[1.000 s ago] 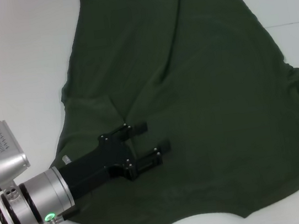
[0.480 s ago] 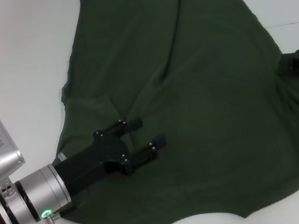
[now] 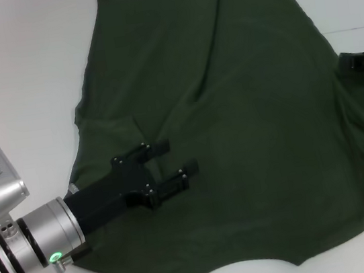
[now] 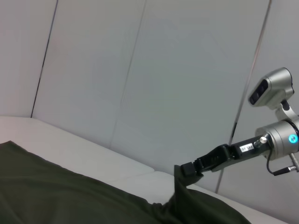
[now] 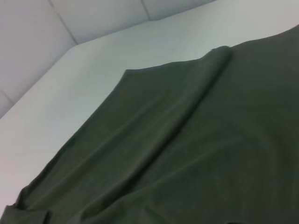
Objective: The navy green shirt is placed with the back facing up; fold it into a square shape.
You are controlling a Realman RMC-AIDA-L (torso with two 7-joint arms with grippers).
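We've got the left gripper [image 3: 171,158] spread open over the navy green shirt [image 3: 245,100] lower left, while the right gripper [image 4: 187,169] pinches its right-edge fabric.

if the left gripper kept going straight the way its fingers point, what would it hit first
Probably just more of the large dark olive-green shirt: the open black left gripper points across the cloth toward the right gripper, though its height above the fabric is unclear.

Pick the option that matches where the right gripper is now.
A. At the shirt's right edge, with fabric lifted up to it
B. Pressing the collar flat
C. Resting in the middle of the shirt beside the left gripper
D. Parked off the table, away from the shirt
A: the right gripper sits at the right edge of the navy green shirt, and the left wrist view shows fabric rising up to its tip.
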